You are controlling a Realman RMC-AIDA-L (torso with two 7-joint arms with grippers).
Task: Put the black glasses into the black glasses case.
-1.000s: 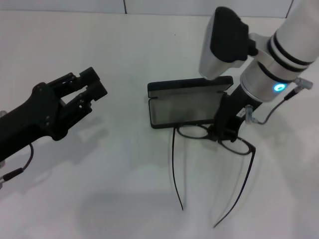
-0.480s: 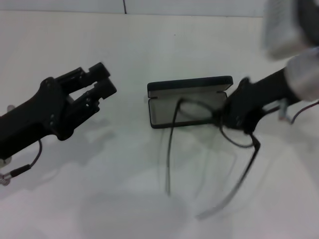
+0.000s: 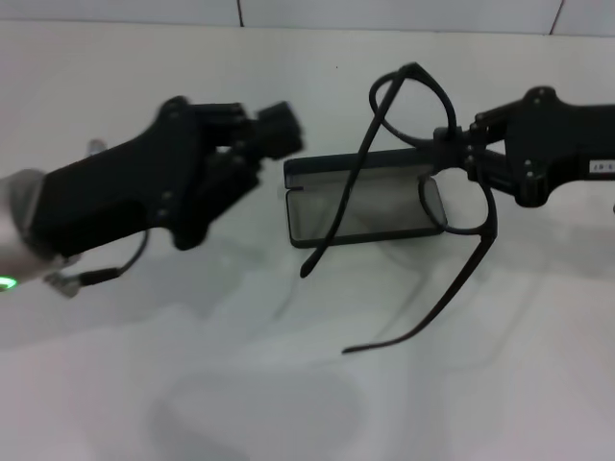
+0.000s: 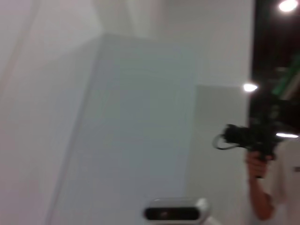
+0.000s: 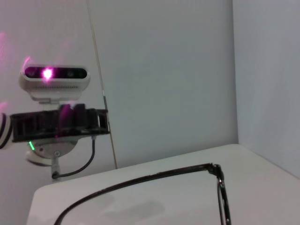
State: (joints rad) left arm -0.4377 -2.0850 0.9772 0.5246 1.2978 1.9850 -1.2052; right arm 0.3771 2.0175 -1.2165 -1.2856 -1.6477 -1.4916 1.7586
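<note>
A white table (image 3: 192,384) fills the head view. In the left wrist view, grey wall panels (image 4: 140,117) fill most of the frame; at four o'clock a person (image 4: 276,183) holds a camera (image 4: 248,136).

I see thin black glasses (image 3: 452,206), a black glasses case (image 3: 365,202) lined grey at frame centre, two black grippers, and a plain white table (image 3: 192,384).

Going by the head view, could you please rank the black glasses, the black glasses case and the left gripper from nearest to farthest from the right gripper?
1. Black glasses, held in the right gripper.
2. Black glasses case, open, just below and left of it.
3. Left gripper, beyond the case's left end.
</note>
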